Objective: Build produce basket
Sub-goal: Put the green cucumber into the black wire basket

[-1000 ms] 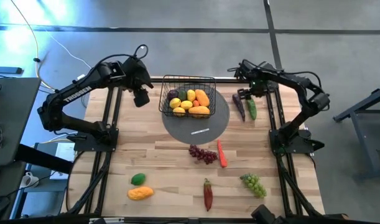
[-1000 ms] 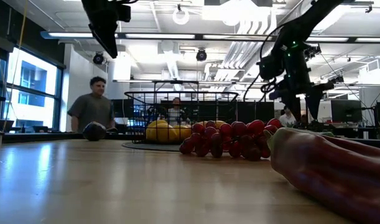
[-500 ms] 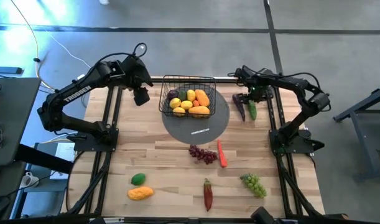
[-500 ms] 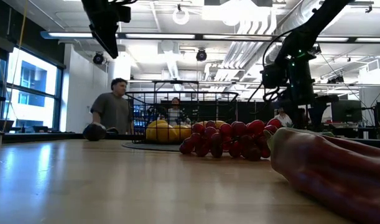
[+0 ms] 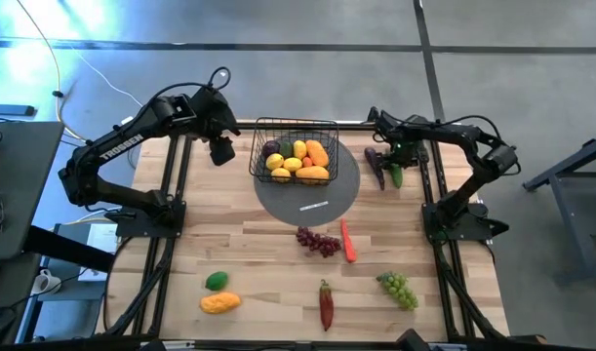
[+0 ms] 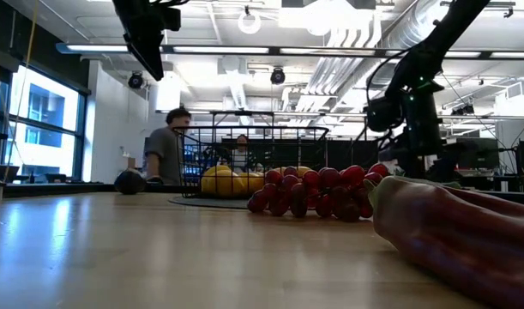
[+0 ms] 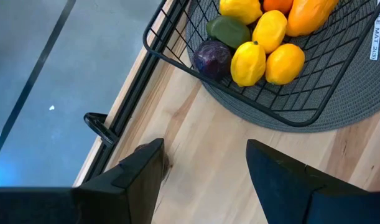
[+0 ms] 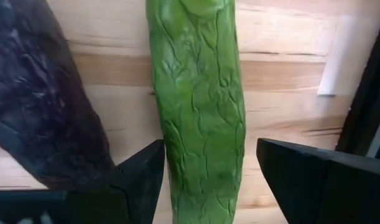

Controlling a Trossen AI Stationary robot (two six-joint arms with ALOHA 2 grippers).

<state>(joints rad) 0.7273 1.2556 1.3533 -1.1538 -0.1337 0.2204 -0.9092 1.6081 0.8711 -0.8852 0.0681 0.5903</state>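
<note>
The black wire basket stands on a round grey mat and holds lemons, a plum and orange produce. My right gripper points down at the table's far right, open. Its fingers stand on either side of a green cucumber that lies flat on the wood; one finger is close beside it and the other stands off. A dark purple vegetable lies next to the cucumber. My left gripper hangs open and holds nothing, high up left of the basket.
Loose produce lies on the near half of the table: red grapes, a carrot, a red pepper, green grapes, a mango and a green fruit. A person stands behind the table.
My right gripper has come down over the cucumber and rolled a little, staying open. The cucumber has kept its place. The person behind the table has walked toward the right.
</note>
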